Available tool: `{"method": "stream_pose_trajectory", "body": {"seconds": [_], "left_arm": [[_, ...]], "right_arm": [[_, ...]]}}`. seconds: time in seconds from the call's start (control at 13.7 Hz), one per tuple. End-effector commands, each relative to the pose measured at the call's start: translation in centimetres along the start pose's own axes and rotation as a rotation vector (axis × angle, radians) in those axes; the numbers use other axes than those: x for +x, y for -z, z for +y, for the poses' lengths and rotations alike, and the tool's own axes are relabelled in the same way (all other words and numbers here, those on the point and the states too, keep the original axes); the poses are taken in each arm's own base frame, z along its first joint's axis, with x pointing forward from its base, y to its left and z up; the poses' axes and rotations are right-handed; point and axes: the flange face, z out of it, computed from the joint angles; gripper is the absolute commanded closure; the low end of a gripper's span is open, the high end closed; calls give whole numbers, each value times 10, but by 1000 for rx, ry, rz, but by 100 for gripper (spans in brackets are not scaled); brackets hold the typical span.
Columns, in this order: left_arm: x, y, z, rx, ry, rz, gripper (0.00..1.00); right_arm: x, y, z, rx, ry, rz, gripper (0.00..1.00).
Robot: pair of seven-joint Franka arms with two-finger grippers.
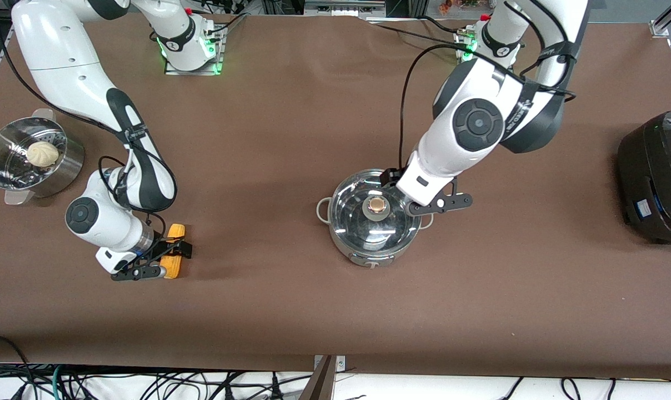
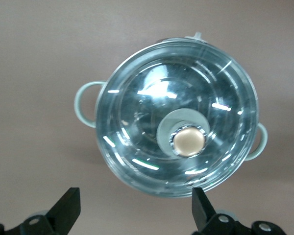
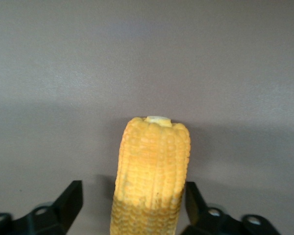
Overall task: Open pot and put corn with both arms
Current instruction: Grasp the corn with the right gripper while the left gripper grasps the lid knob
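The steel pot (image 1: pixel 375 253) stands mid-table with its glass lid (image 1: pixel 357 222) on and the copper-coloured knob (image 1: pixel 377 205) in the middle. It also shows in the left wrist view (image 2: pixel 137 112). My left gripper (image 1: pixel 412 195) hangs over the pot's rim at the left arm's end, open and empty (image 2: pixel 135 211), beside the knob and apart from it. The yellow corn (image 1: pixel 176 231) lies on the table toward the right arm's end. My right gripper (image 1: pixel 171 253) is low over it, open, with one finger on each side of the cob (image 3: pixel 152 166).
A steel steamer pot (image 1: pixel 63 166) with a white bun (image 1: pixel 41 154) stands at the right arm's end of the table. A black rounded cooker (image 1: pixel 655 178) stands at the left arm's end. The brown table cover (image 1: pixel 269 166) lies flat between pot and corn.
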Motion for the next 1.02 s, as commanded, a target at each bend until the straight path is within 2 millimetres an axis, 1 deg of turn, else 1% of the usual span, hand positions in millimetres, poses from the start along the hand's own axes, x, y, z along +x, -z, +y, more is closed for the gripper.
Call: {"method": "stream_pose_trajectory", "body": {"seconds": [0.0,0.07,0.15,0.29,0.37,0.51,0.59,0.66,0.73,0.8,0.95], "left_arm": [[-1,-22,31,-16,26,30,0],[0,-32,39,-28,26,46,0],[2,-41,45,-38,28,61,0],[8,-55,47,-42,31,75,0],[10,-59,48,-45,31,81,1],[11,-64,47,3,3,119,9],[7,-68,52,31,-18,137,11],[4,-77,55,44,-27,133,13],[5,-80,56,47,-28,131,14],[6,-83,56,46,-28,132,14],[7,-84,57,40,-25,136,14]], "right_arm": [[3,-4,-1,12,-2,7,79],[3,-4,-1,12,3,4,88],[3,-4,-1,11,5,5,91],[4,-1,-2,11,6,6,91],[6,3,-3,11,8,11,91],[6,6,-9,12,16,6,91],[7,13,-10,13,17,0,91],[10,27,-11,13,21,-4,91],[14,44,-12,13,23,-7,91],[18,64,-13,14,26,-10,91],[27,113,-15,16,31,-33,91]]}}
